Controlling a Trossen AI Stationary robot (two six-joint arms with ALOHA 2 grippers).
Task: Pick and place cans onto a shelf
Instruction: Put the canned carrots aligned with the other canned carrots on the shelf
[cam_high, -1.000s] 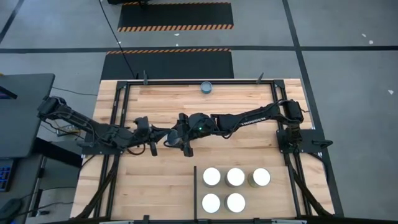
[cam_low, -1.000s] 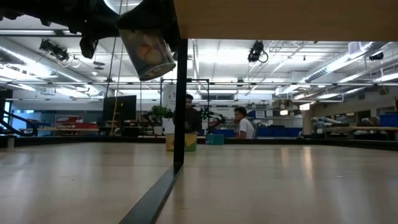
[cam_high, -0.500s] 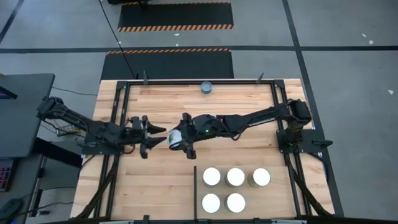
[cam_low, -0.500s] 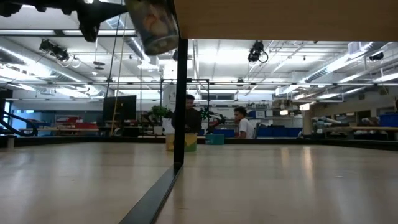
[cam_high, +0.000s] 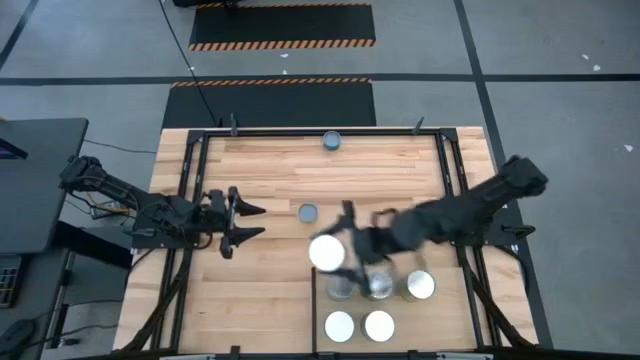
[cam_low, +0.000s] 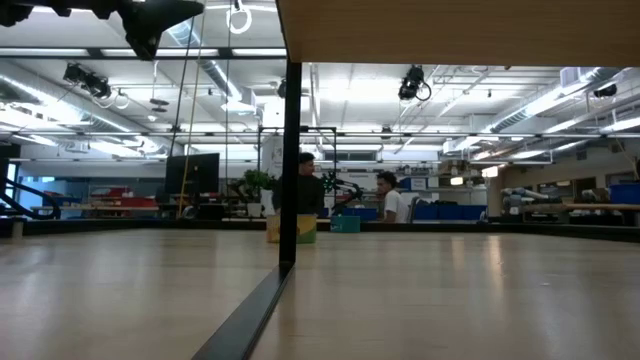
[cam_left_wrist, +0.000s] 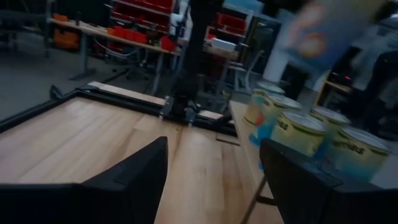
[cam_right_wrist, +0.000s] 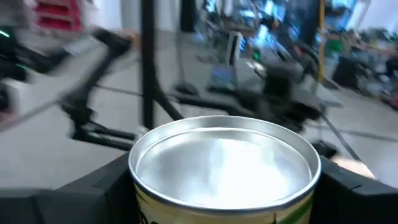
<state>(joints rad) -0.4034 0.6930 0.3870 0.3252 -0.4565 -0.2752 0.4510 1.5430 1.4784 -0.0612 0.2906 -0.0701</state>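
The right claw (cam_high: 335, 252) is clamped on a can (cam_high: 326, 252), holding it high above the shelf's (cam_high: 440, 305) divider-side corner, over the row of cans (cam_high: 421, 285) there. Two more cans (cam_high: 379, 325) stand in the row along the table's (cam_high: 260, 290) near edge. The left claw (cam_high: 245, 222), fingers apart and holding nothing, hangs over the table's left half.

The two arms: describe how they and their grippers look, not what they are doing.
Both arms are dark, nearly black, built of jointed segments. The left arm carries loose cabling near its base and ends in the left gripper, two tapered black fingers with flat, angular faces. The right arm is the same dark colour; the right gripper shows broad black fingers. No markings are readable.
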